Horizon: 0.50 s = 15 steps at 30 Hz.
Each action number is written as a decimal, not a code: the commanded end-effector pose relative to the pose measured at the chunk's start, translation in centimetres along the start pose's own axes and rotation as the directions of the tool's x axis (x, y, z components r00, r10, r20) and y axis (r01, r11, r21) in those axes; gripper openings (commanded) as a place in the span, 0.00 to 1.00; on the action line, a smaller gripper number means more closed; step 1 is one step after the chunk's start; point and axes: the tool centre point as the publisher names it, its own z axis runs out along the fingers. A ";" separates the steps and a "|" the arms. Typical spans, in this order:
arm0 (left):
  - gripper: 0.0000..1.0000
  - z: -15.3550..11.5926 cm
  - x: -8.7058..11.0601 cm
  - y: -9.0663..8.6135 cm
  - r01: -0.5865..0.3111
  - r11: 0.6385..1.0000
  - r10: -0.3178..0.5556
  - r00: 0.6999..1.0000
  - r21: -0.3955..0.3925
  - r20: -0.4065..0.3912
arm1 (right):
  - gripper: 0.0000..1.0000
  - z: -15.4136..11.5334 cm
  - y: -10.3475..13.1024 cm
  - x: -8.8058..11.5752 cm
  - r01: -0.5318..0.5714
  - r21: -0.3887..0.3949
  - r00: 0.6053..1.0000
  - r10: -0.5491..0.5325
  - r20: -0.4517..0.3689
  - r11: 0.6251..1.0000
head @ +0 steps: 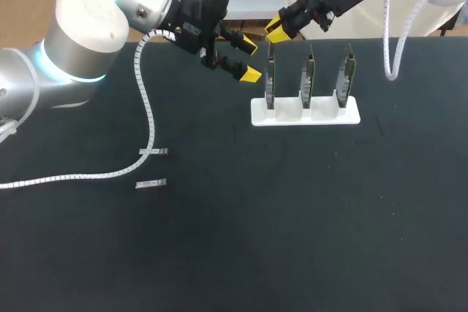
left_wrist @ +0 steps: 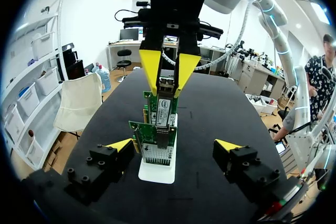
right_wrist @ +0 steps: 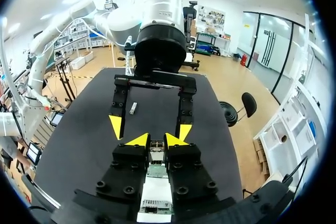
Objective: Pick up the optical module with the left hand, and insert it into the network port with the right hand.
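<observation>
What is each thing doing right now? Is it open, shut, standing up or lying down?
Left gripper: fingers open, holding nothing.
Right gripper: fingers shut on the optical module.
Network cards: three, standing upright in the white holder.
Loose modules: two, lying flat on the table.

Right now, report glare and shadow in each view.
Head view: glare whitens the left arm's pale round shell; the black table cloth is evenly lit. Left wrist view: the right pincer, shut on a small silver optical module, shows dark against a bright background. Right wrist view: the open left pincer is evenly lit, without glare.
</observation>
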 end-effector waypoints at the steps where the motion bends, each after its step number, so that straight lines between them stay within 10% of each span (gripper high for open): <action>1: 1.00 0.0 -0.1 0.2 0.001 1.000 -0.001 1.000 0.005 -0.005 | 0.00 0.0 0.1 0.2 -0.003 -0.004 1.000 0.003 -0.007 1.000; 15: 1.00 0.0 -0.1 0.2 0.001 1.000 -0.001 1.000 0.005 -0.005 | 0.00 0.2 -0.2 0.3 -0.006 -0.015 1.000 0.006 -0.008 1.000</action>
